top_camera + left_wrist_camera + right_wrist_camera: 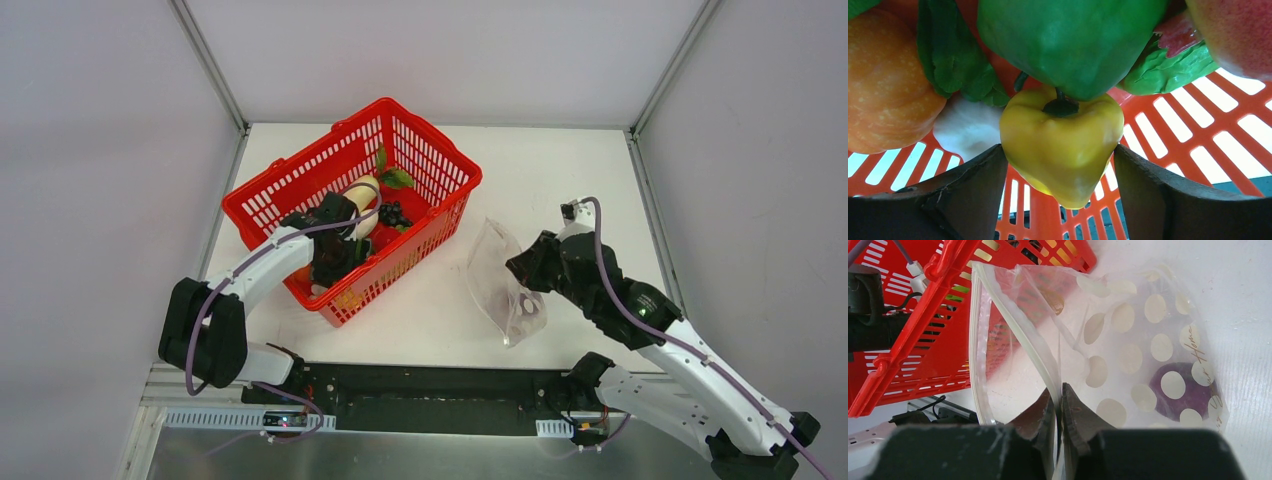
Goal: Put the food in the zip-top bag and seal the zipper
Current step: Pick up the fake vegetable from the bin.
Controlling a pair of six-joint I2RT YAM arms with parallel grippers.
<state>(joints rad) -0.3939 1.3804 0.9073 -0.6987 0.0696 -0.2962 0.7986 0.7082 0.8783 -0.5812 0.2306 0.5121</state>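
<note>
In the left wrist view a yellow toy pepper (pixel 1060 145) lies on the slotted floor of the red basket (pixel 1198 130), below a green pepper (pixel 1073 40). My left gripper (pixel 1059 151) is down in the basket (pixel 440 165), open, with one finger (pixel 973 195) on each side of the yellow pepper. An orange fruit (pixel 883 85) lies to its left. My right gripper (pixel 1062 390) is shut on the zipper (pixel 1018 330) edge of the zip-top bag (pixel 1128 340) and holds its mouth up. A purple food piece (pixel 1178 385) lies inside the bag (pixel 500 280).
A white radish (pixel 965 127), green leaves (pixel 953 60) and a reddish fruit (pixel 1238 35) crowd round the peppers. The basket's near wall (pixel 913 340) stands just left of the bag's mouth. White walls enclose the table on three sides.
</note>
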